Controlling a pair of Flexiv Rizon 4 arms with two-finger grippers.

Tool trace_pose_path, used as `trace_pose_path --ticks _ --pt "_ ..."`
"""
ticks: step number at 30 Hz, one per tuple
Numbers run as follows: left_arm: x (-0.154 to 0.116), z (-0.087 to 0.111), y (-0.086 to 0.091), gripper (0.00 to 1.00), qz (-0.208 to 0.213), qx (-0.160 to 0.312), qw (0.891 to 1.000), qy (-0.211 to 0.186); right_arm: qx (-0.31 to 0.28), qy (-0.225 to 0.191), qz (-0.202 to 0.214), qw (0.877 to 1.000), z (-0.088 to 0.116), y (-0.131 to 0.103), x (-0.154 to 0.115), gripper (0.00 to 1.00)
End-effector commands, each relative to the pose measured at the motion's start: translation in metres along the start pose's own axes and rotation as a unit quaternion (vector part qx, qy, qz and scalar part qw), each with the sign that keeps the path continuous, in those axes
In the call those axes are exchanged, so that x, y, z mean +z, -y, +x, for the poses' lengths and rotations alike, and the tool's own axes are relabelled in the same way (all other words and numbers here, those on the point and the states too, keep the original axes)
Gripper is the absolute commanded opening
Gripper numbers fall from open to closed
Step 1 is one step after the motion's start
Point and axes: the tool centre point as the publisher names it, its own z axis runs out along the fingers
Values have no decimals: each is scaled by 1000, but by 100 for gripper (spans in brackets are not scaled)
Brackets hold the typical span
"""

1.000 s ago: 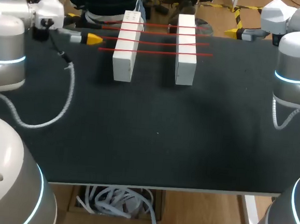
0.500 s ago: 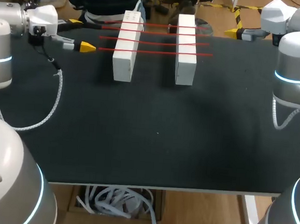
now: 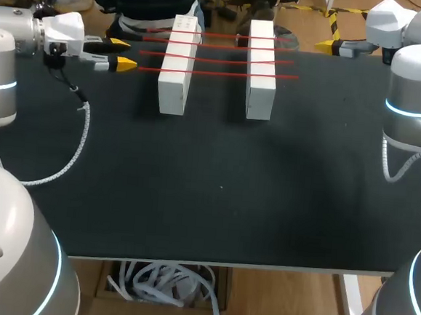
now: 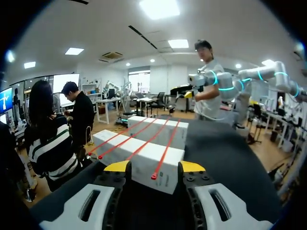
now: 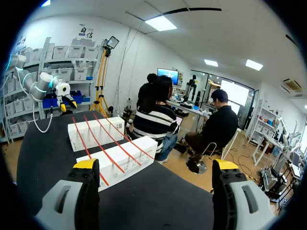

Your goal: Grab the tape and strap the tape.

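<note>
Hovering beside tapes [image 3: 218, 57], left end effector [image 3: 125, 54] spread

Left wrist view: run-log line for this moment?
left hand open, facing red straps | right hand open | red straps ungrasped, across white blocks

text: none legible | white block [image 4: 141, 165]: perhaps print, unreadable

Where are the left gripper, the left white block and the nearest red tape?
left gripper [image 3: 124, 54], head view, midway between its yellow tips.
left white block [image 3: 173, 89], head view, near end of its top.
nearest red tape [image 3: 217, 73], head view, span between the blocks.
</note>
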Motion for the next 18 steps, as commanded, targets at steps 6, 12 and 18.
trace_pose_path --ticks 6,12,18 --pt "10 -3 -12 39 9 -12 999 -38 0 0 1 1000 0 0 0 100" --pt "17 -2 -16 40 12 -10 999 -49 0 0 1 1000 0 0 0 100" --pt "22 -3 -20 40 16 -10 998 -56 0 0 1 1000 0 0 0 100"
